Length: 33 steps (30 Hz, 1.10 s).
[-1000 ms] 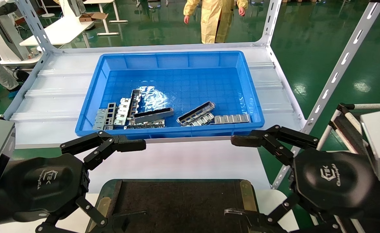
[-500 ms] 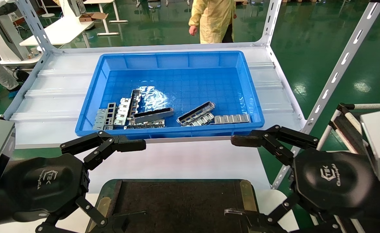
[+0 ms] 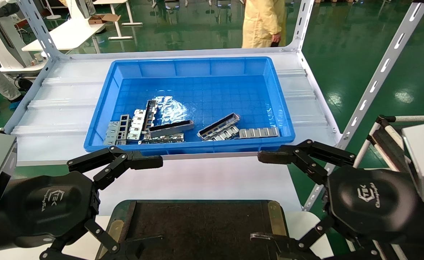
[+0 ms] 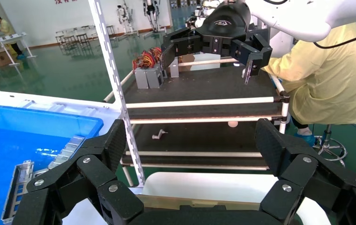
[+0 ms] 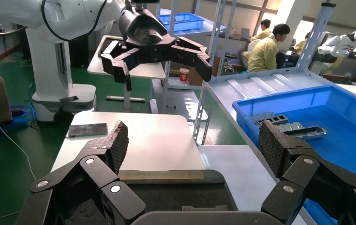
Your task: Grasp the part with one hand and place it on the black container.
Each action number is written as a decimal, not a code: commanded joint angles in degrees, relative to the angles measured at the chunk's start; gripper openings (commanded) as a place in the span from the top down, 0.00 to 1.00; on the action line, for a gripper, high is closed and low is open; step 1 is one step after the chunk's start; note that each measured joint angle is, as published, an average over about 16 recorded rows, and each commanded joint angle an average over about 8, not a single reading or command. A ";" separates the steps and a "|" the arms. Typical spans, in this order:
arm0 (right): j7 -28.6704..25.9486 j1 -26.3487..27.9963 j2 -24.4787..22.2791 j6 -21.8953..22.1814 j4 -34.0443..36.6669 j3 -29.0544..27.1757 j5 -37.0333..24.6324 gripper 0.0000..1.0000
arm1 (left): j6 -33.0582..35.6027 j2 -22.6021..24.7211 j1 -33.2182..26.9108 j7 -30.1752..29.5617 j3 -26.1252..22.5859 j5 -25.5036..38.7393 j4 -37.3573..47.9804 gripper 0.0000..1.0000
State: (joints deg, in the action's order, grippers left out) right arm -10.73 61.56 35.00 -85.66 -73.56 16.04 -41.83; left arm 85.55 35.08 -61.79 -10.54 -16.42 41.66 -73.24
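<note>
Both claws are hanging wide and empty, left gripper (image 3: 123, 202) and right gripper (image 3: 269, 196) flanking the black container (image 3: 197, 224), while the part (image 3: 171, 128) is lying among jumbled plates in the blue bin (image 3: 197, 66) – risking a wrong pick

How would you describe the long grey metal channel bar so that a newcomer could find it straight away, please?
Start at the big blue plastic bin on the pale shelf and look along its near wall. Just left of centre, the long grey metal channel bar lies on its side atop a shorter ribbed grey frame piece. Unlike the flat silver plates with square cut-outs beside it, it shows one long dark hollow.
</note>
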 commanded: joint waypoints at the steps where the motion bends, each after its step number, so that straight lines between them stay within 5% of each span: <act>1: 0.00 0.00 0.00 0.00 0.00 0.00 0.00 0.00 | 0.00 0.00 0.00 0.00 0.00 0.00 0.00 0.00; 33: 0.04 0.04 0.00 -0.01 0.05 0.06 0.02 0.00 | -1.96 1.92 -1.20 0.42 -0.92 2.23 2.22 0.00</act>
State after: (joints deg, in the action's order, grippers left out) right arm -10.69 61.60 35.00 -85.67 -73.51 16.10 -41.81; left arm 83.58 37.37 -63.49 -9.97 -17.51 44.24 -70.57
